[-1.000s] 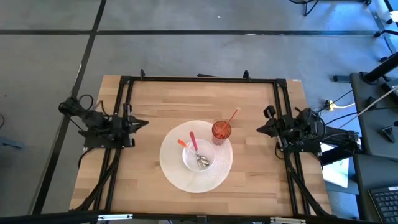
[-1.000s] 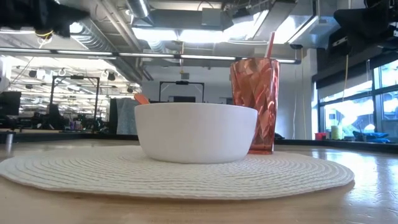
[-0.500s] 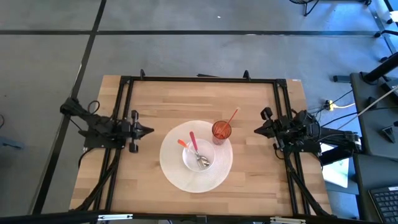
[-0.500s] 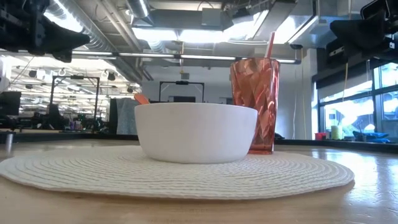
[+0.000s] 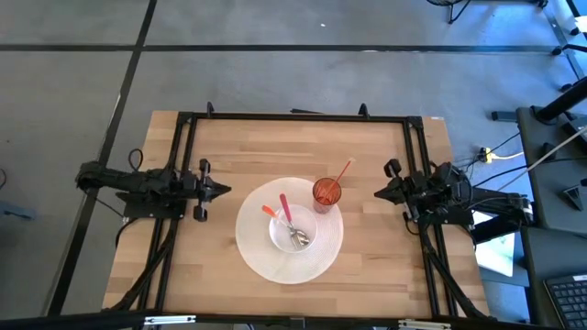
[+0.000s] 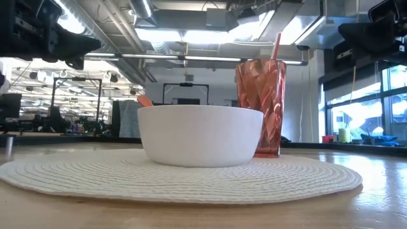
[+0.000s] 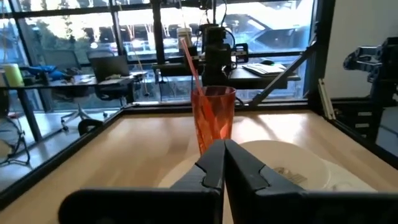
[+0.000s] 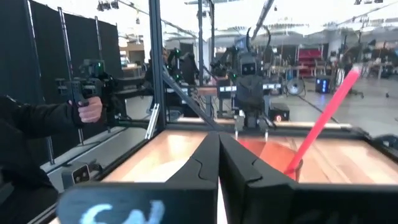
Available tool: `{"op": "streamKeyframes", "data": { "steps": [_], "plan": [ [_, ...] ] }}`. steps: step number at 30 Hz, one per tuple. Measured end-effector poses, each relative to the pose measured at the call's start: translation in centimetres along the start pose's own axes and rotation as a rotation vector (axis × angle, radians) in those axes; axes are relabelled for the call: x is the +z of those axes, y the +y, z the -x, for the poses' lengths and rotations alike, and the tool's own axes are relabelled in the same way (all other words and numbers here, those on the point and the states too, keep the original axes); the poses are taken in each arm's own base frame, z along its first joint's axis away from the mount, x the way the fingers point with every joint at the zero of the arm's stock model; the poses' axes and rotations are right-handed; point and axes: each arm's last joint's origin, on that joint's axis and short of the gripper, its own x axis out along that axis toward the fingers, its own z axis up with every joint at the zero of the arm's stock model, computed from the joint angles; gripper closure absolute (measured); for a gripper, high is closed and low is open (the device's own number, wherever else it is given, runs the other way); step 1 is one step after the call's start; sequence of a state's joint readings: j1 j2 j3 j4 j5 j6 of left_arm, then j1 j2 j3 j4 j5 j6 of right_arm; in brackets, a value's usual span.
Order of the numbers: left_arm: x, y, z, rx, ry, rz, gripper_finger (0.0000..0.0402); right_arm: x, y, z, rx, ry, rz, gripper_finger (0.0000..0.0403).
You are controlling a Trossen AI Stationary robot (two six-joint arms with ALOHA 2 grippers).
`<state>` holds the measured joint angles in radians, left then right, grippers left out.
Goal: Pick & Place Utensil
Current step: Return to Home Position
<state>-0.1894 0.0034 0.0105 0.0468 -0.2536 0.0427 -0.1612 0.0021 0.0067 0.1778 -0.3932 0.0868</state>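
Note:
A white bowl (image 5: 293, 230) sits on a round white placemat (image 5: 260, 255) and holds a pink-handled utensil (image 5: 285, 209), an orange-handled one (image 5: 271, 212) and their metal heads (image 5: 299, 238). Each handle leans on the bowl's rim. A red tumbler (image 5: 326, 192) with a pink straw (image 5: 342, 171) stands on the mat at the bowl's far right. My left gripper (image 5: 224, 191), shut and empty, hovers above the table left of the mat. My right gripper (image 5: 378, 192), shut and empty, hovers right of the tumbler. In the low view the bowl (image 6: 200, 135) hides the utensils except one orange tip (image 6: 145, 100).
A black frame rail (image 5: 293, 116) runs along the table's far edge, with side rails (image 5: 177, 156) under each arm. Bare wood (image 5: 275, 147) lies between the mat and the far rail. A person's hand (image 8: 91, 109) holding a device shows in the room beyond the table.
My left gripper has reached toward the table's right, closer to the mat's left edge, staying shut; in the low view it has come lower. My right gripper has stayed nearly in place. The bowl, utensils and tumbler have not moved.

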Motion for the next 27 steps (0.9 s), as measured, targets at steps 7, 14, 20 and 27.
{"op": "streamKeyframes", "data": {
  "steps": [7, 14, 20, 27],
  "plan": [
    [-0.10, 0.37, -0.09, -0.007, 0.008, 0.025, 0.0400, -0.58, -0.19, 0.02, -0.054, 0.054, -0.029, 0.0402],
    [-0.12, 0.37, -0.09, -0.006, 0.009, 0.000, 0.0400, -0.96, -0.34, 0.06, -0.102, 0.087, -0.061, 0.0402],
    [-0.13, 0.37, -0.10, -0.005, 0.010, -0.018, 0.0400, -0.94, -0.42, 0.07, -0.133, 0.082, -0.081, 0.0402],
    [-0.15, 0.33, -0.10, -0.019, 0.012, -0.013, 0.0400, -0.95, -0.43, 0.07, -0.134, 0.083, -0.080, 0.0400]
  ]
}}
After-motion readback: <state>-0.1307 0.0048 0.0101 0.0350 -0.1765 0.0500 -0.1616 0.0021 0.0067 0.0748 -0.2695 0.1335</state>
